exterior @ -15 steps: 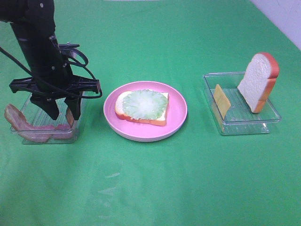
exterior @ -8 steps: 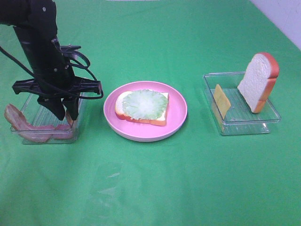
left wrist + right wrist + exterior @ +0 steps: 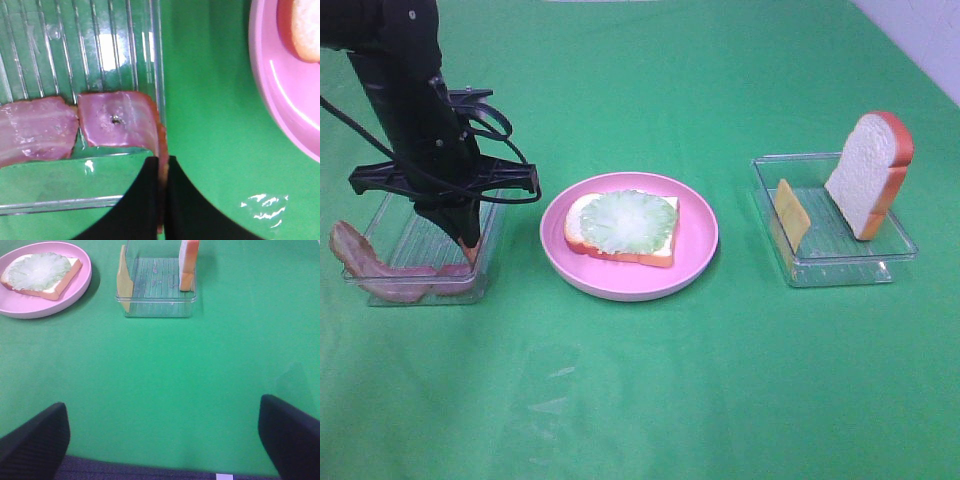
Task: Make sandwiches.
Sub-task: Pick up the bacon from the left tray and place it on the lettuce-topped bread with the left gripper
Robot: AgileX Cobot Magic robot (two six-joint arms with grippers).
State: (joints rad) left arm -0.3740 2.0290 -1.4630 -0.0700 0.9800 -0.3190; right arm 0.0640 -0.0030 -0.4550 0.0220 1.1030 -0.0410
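Bacon comes first, far left: my left gripper [image 3: 161,165] has its jaws pinched together on the thin end of a reddish-brown toy bacon strip [image 3: 117,122] in the ribbed clear plastic tray [image 3: 100,45], an edge grip suited, I judge, to peeling it up. The strip's long axis runs along the tray's near wall, gripped end towards the round pink plate [image 3: 700,240]. There a white bread slice topped with pale green lettuce [image 3: 620,222] lies flat for layering, and my right gripper [image 3: 162,435] hangs with jaws wide apart.

Green cloth [image 3: 650,400] w/ glare; white wall [image 3: 930,30] top-right.
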